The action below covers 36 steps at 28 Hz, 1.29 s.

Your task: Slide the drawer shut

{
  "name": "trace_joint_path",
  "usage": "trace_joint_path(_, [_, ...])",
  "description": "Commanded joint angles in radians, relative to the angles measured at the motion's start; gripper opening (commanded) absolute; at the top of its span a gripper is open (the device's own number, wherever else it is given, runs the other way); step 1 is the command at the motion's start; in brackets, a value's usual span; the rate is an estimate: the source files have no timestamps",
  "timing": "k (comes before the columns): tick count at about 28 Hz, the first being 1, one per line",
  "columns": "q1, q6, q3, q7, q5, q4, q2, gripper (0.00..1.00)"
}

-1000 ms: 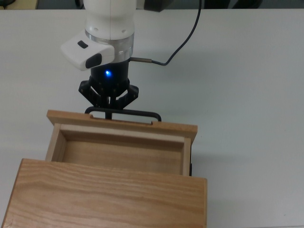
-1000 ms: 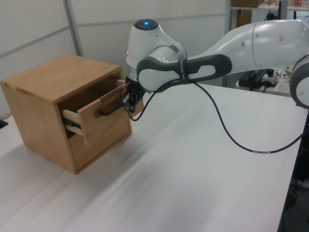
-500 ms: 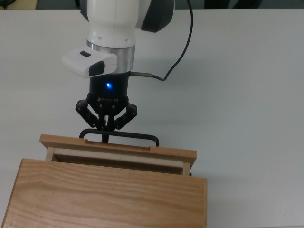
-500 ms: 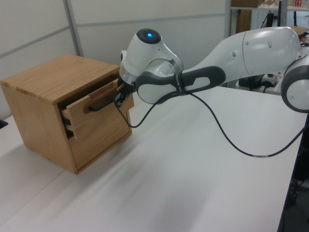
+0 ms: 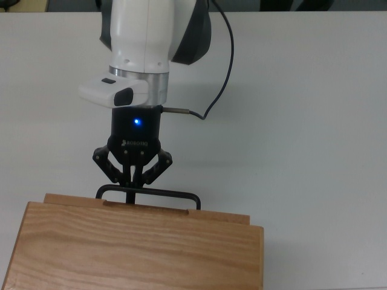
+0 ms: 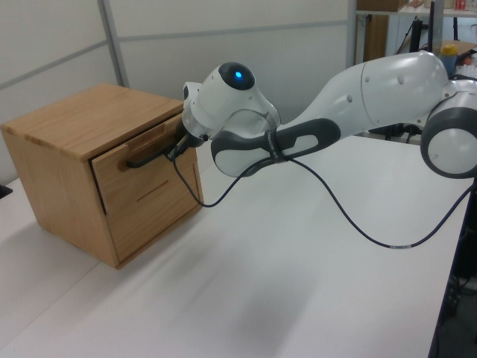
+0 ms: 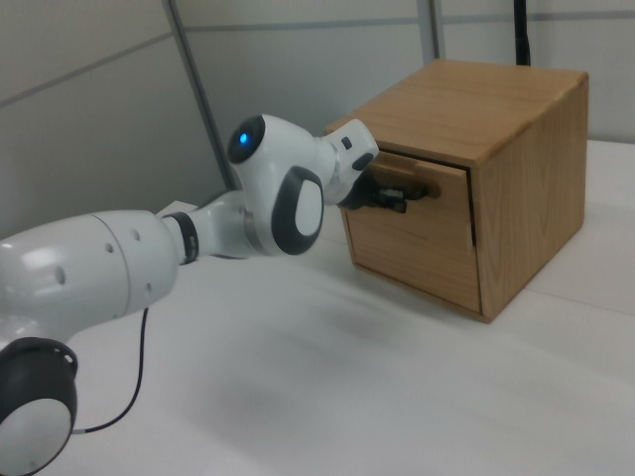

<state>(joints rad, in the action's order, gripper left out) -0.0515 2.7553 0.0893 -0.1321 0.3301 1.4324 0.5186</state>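
Note:
The drawer [image 6: 141, 177] sits almost fully inside the wooden cabinet [image 6: 82, 119]. In the top view only a thin strip of its front panel [image 5: 145, 206] juts out from under the cabinet top [image 5: 133, 254]. My gripper [image 5: 130, 185] points at the panel from the top view's upper side, its fingers shut on nothing at the black bar handle [image 5: 163, 193] near the bar's left half. In the left view the gripper [image 6: 177, 148] meets the handle [image 6: 141, 159] at its right end. From the right view, the gripper [image 7: 385, 198] is against the drawer front [image 7: 427, 188], with a thin dark gap at the panel's edge.
A black cable [image 5: 214, 72] trails from my wrist across the white table [image 5: 314, 151]. A lower drawer front [image 6: 153, 212] on the cabinet is closed. Grey partition walls [image 6: 59, 37] stand behind the cabinet. The arm [image 6: 373, 89] reaches in from the left view's right.
My gripper has pushed the drawer into the cabinet with its fingers shut. The tray's open inside, visible a second ago, is now hidden under the cabinet top.

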Motion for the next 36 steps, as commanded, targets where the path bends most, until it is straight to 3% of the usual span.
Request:
trace_joint_path(1, [-0.011, 0.078, 0.001, -0.020, 0.032, -0.007, 0.026, 0.00])
trace_joint_path(9, [-0.011, 0.084, 0.001, -0.027, 0.021, -0.007, 0.014, 0.00])
trace_joint_path(12, [-0.016, 0.055, 0.003, -0.034, 0.014, 0.009, -0.022, 0.00])
trace_joint_path(15, [-0.021, -0.067, 0.003, -0.041, 0.012, 0.031, -0.052, 0.00])
trace_joint_path(16, [-0.024, -0.176, 0.006, -0.041, 0.009, 0.030, -0.075, 0.00])
trace_joint_path(20, [-0.027, -0.362, 0.018, -0.038, -0.032, 0.028, -0.112, 0.00])
trace_joint_path(25, [-0.042, -0.635, 0.023, -0.003, -0.104, 0.025, -0.170, 0.33])
trace_joint_path(28, [-0.056, -0.781, 0.021, 0.071, -0.173, 0.023, -0.215, 0.61])
trace_joint_path(31, [-0.073, -0.868, 0.021, 0.115, -0.204, 0.023, -0.250, 0.86])
trace_joint_path(32, [-0.079, -0.919, 0.021, 0.130, -0.215, 0.023, -0.271, 1.00])
trace_joint_path(36, [-0.085, -1.000, 0.021, 0.160, -0.218, 0.023, -0.311, 1.00])
